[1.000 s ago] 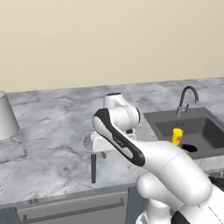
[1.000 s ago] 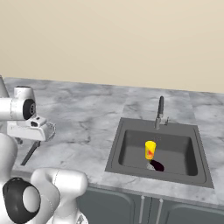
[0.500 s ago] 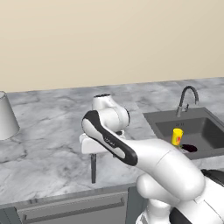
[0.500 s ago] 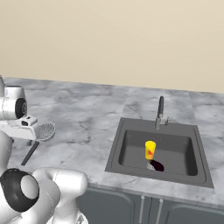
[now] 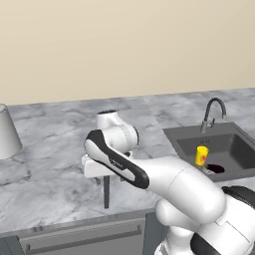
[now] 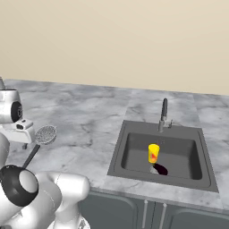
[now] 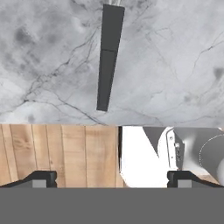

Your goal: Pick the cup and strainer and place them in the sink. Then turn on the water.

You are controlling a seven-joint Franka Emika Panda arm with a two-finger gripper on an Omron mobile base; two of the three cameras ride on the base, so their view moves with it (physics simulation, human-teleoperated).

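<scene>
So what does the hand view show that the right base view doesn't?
Hand view alone: the wooden floor beyond the counter edge, and the two open fingers at the bottom, nothing between them. Right base view alone: the sink with the yellow cup standing upright in it, the dark tap with no stream, and the strainer mesh head. Both: the strainer's dark handle lying on the marble countertop.
</scene>
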